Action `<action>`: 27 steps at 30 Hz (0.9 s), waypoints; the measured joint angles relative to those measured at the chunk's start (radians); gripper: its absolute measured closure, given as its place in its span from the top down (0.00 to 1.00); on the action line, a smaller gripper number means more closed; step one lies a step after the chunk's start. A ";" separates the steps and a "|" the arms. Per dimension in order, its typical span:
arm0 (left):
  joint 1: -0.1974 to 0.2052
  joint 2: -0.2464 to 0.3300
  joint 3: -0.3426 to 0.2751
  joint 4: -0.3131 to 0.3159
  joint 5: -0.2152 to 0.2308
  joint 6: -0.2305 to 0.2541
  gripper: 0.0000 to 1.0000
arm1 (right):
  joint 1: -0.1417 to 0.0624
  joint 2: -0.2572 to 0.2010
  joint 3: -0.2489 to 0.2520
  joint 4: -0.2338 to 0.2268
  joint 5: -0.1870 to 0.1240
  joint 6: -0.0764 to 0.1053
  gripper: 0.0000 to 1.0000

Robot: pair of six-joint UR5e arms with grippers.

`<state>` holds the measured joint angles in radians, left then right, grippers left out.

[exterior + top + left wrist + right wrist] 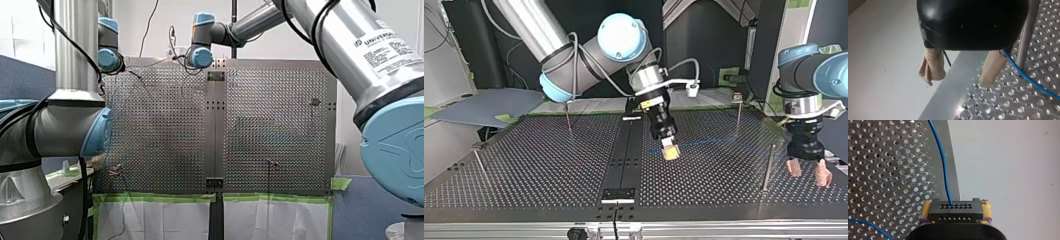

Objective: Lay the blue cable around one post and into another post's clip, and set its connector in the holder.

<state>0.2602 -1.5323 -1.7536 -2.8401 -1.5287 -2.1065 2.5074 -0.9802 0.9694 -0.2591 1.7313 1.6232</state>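
Four posts (738, 112) dot the perforated tabletop (549, 165). One cable (944, 170) leaves the connector (955, 211) pinched in the right end effector (670, 151); the left end effector (808, 171), at the top view's 3 o'clock, gapes empty.

**Cable** (944, 170): bright blue, plain.
**Connector** (956, 210): black, with two rows of small round holes.
**My right gripper** (670, 151): yellow pads (926, 210), banded violet at the base.
**My left gripper** (808, 171): beige pads (931, 66) under a glossy black body.
**Table** (539, 160): silver-grey, dotted with a regular grid of holes; its centre strip (626, 150) is grey.
**Tape** (160, 197) along the table's edge: green.
**My right arm** (549, 35) and **my left arm** (819, 70): grey with light-blue joint caps.
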 joint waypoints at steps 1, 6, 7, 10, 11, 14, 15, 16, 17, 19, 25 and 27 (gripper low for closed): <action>0.003 -0.001 0.000 0.000 -0.004 -0.001 1.00 | 0.000 0.004 -0.003 0.001 0.001 0.000 0.00; 0.010 -0.011 0.000 0.000 -0.009 0.003 1.00 | -0.005 0.013 -0.011 0.001 0.015 0.001 0.00; 0.010 -0.017 0.000 0.000 -0.008 0.006 1.00 | -0.006 0.014 -0.011 0.001 0.018 0.002 0.00; 0.011 -0.039 0.000 -0.002 0.000 0.021 1.00 | -0.011 0.016 -0.011 -0.001 0.027 0.004 0.00; 0.010 -0.047 0.000 -0.002 0.005 0.024 1.00 | -0.013 0.016 -0.011 -0.001 0.029 0.004 0.00; 0.007 -0.066 0.000 -0.002 0.019 0.030 1.00 | -0.018 0.017 -0.011 -0.004 0.039 0.004 0.00; 0.005 -0.069 0.000 -0.002 0.021 0.031 1.00 | -0.020 0.018 -0.011 -0.005 0.045 0.004 0.00; 0.004 -0.072 0.000 -0.002 0.024 0.031 1.00 | -0.022 0.018 -0.011 -0.005 0.051 0.004 0.00; 0.003 -0.073 0.000 -0.002 0.024 0.030 1.00 | -0.024 0.019 -0.011 -0.006 0.057 0.005 0.00; 0.002 -0.076 -0.001 -0.002 0.025 0.026 1.00 | -0.029 0.020 -0.011 -0.004 0.074 0.005 0.00; -0.003 -0.091 -0.012 0.005 0.032 -0.003 1.00 | -0.054 0.021 -0.011 0.037 0.115 0.004 0.00; -0.004 -0.093 -0.017 0.007 0.031 -0.012 1.00 | -0.063 0.022 -0.007 0.056 0.128 0.002 0.00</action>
<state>0.2564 -1.6254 -1.7705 -2.8328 -1.4972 -2.1182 2.4446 -0.9585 0.9626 -0.2026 1.8590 1.6252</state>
